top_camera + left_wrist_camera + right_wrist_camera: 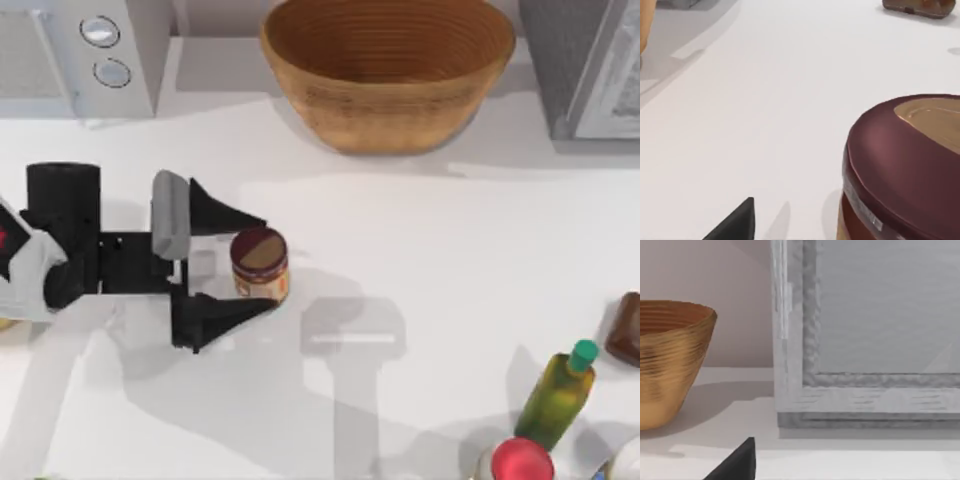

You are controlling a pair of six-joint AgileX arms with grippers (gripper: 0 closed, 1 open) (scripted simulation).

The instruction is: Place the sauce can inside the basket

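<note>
The sauce can (260, 258), squat with a maroon top and an orange-tan label, stands upright on the white table left of centre. My left gripper (267, 262) is open, one black finger on each side of the can and close to its wall. The left wrist view has the can's maroon lid (890, 150) very near, with one dark fingertip (737, 222) beside it. The basket (390, 110), a wide woven wicker bowl, sits at the back middle and holds nothing. From my right arm, one dark fingertip (737, 462) shows, set wide, near the basket (670, 360).
A white appliance (85, 50) stands at the back left and a grey cabinet (590, 60) at the back right, close to the basket. At the front right are a green-capped olive bottle (558, 395), a red-capped container (520, 462) and a brown object (625, 328).
</note>
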